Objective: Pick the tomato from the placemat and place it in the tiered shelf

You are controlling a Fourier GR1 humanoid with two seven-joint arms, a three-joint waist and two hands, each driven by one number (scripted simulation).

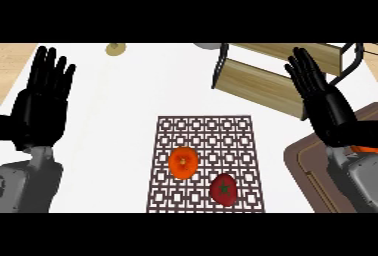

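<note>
While the tomato (223,190) lies ungrasped on the placemat (203,131), the left robot hand (37,112) and right robot hand (328,112) hover wide open, the tiered shelf (255,82) nearest the right.

Red tomato (223,189) and, seemingly, an orange (183,163) on placemat (203,131)

Light falls bright and even on the white bench (133,100), which shows as almost flat white from 9 o'clock to the centre. A soft grey sheen runs along the black left hand (37,110) at 9 o'clock and the right hand (325,110) at 3 o'clock. The tomato (223,190) at 5 o'clock looks dark with a faint gleam, while the orange fruit (183,163) beside it glows brighter. The placemat (207,130) widens toward 6 o'clock, and both fruits look stretched tall.
</note>
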